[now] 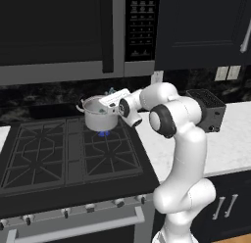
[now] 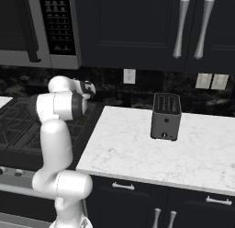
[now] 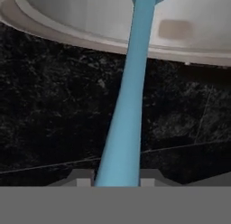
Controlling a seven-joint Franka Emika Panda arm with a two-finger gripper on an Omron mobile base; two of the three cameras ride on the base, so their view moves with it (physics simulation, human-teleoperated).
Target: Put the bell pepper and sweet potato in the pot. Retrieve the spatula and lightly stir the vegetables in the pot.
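My gripper (image 3: 116, 181) is squeezing the blue spatula (image 3: 128, 105) and it reaches into the pot (image 1: 101, 114); I think only stirring is left, veggies I can't see

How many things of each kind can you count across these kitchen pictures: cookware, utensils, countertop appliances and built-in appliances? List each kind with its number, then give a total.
Cookware: 1, the pot
Utensils: 1, the spatula, held between the jaws
Countertop appliances: 1, the toaster
Built-in appliances: 2, the stove and the microwave
Total: 5
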